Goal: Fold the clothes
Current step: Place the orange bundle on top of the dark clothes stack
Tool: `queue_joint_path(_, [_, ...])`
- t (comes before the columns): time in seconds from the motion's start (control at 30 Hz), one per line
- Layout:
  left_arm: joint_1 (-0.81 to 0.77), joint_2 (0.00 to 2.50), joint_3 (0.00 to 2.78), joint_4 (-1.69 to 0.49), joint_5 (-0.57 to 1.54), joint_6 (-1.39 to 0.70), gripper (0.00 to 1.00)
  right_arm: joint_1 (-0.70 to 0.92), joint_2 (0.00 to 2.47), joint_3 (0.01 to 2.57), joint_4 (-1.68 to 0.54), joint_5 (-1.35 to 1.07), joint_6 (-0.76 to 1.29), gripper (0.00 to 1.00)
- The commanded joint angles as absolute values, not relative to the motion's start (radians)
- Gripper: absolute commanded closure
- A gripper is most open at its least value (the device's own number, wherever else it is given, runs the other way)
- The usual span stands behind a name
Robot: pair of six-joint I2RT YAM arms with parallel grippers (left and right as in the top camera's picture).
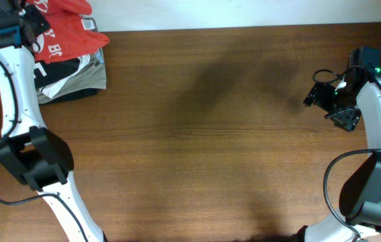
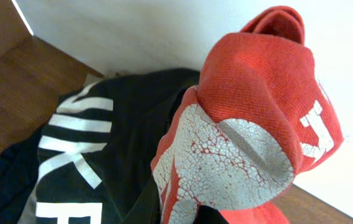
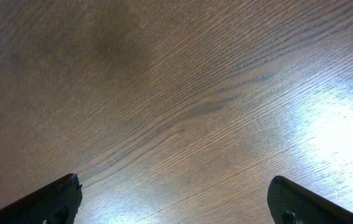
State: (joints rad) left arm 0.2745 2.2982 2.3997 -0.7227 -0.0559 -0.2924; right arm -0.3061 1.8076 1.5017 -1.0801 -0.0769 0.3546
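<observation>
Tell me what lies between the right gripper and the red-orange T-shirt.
Overhead view: only bare brown wooden tabletop between right gripper and red-orange white-lettered T-shirt.

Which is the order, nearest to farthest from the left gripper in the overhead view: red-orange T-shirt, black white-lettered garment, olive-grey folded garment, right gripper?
1. The red-orange T-shirt, at the left gripper, top-left corner.
2. The black white-lettered garment and the olive-grey folded garment, in the pile beside it: too close to call.
3. The right gripper, far right side.
</observation>
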Motion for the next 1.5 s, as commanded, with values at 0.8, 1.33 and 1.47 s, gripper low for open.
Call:
queue_joint_path(0.8, [0.369,2.396,2.442,-0.725,-0.313,-0.302,0.23,-0.308,1.802,1.512,-1.081,-0.078,0.346,0.01])
queue_joint_path(1.33, [0.366,2.688,2.439,-0.428,0.068,-0.154,0.63,-0.308,1.802,1.512,-1.081,-0.078,0.346,0.01])
queue_joint_path(1.47, [0.368,2.626,2.449,-0.436,0.068,-0.155,0.61,-0.308,1.802,1.512,-1.081,-0.078,0.346,0.01])
